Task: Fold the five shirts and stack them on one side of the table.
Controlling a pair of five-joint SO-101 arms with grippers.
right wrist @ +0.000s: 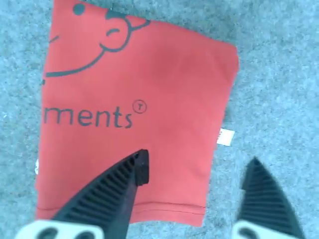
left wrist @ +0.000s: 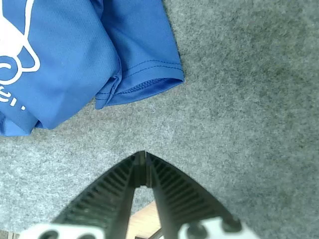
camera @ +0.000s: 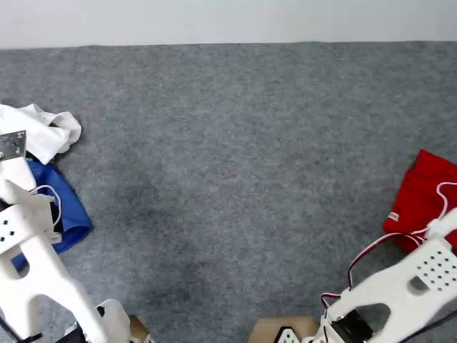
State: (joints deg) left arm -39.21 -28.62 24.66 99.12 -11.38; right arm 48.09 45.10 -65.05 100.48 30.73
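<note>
While the left end effector hangs clenched beside a crumpled blue shirt at the left edge of the desk, the right end effector is released over a folded red shirt at the right edge. A bunched white shirt lies just beside the blue one.

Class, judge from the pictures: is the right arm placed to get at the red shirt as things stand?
Probably yes. The right tool hangs open over the red shirt, straddling one edge, and nothing lies between them.
</note>
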